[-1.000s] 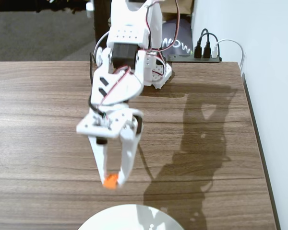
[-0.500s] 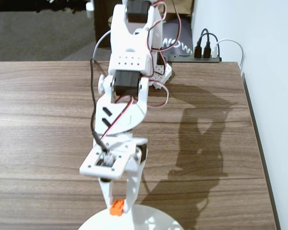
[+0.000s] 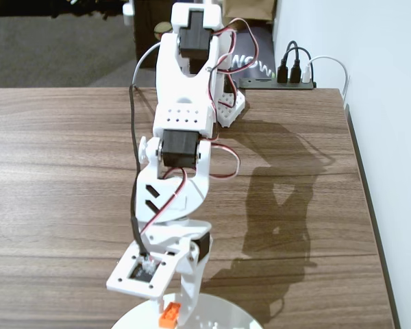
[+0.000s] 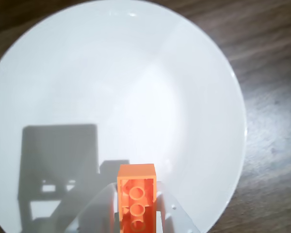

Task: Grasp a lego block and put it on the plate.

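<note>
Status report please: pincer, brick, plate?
Pincer shut on lego block. Block held above plate. Nothing in the way.

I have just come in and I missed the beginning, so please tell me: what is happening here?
A white robot arm on a wooden table is holding an orange brick in its end effector. The brick is above a white plate, clamped between the fingers. Whether it touches the plate cannot be told. Nothing else lies on the plate.

In the fixed view the plate (image 3: 219,317) lay on the counter (image 3: 61,178) at the near edge, under the tool (image 3: 172,312). The lego block (image 4: 137,199) sat between the tool's fingers, over the plate.
</note>
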Controlling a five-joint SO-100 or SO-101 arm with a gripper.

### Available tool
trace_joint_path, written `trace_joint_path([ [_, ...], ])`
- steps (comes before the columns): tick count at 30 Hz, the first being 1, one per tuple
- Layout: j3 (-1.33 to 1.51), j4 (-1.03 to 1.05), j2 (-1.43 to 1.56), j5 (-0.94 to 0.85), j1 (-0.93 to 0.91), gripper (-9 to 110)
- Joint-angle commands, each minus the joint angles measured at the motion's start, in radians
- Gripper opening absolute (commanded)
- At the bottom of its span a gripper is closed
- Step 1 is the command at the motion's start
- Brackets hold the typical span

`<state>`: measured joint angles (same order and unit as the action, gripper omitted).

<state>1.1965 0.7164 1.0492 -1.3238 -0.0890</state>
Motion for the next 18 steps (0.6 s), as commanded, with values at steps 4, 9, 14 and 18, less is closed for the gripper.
trace_joint_path([
  [4, -0.104, 0.029, -0.035, 0.026, 0.003, 6],
  [9, -0.127, 0.031, -0.061, 0.043, 0.002, 6],
  [14, -0.153, 0.037, -0.08, 0.054, 0.002, 6],
  [18, -0.166, 0.037, -0.097, 0.054, 0.009, 7],
])
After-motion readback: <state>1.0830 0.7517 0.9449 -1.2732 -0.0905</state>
